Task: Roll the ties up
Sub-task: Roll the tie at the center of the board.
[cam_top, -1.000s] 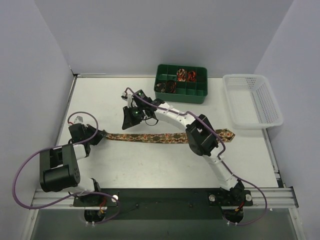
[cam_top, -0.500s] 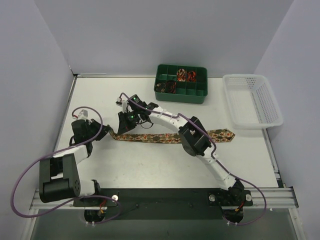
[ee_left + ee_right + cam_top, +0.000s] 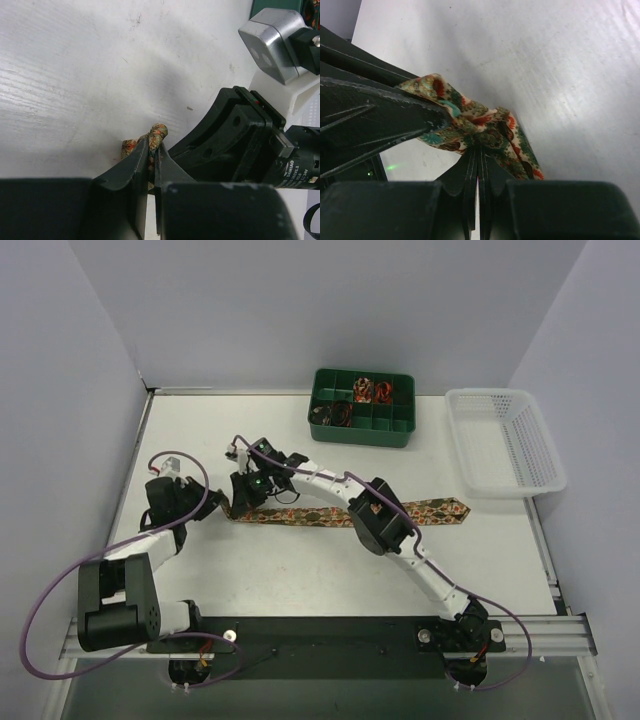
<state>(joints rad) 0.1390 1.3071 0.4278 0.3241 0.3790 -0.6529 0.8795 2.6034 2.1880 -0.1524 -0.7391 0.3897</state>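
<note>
Tie point(image 3: 440, 510) lies stretched across the middle of the desk point(image 3: 300, 575), its left end clamped in the left hand point(image 3: 151, 150), the right hand point(image 3: 478, 152) closed tight beside it at the bunched fabric.

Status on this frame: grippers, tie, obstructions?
Left gripper shut on end of brown-gold patterned fabric tie. Right gripper shut on same end, alongside. Rest of tie flat, unrolled. Nothing blocking.
</note>
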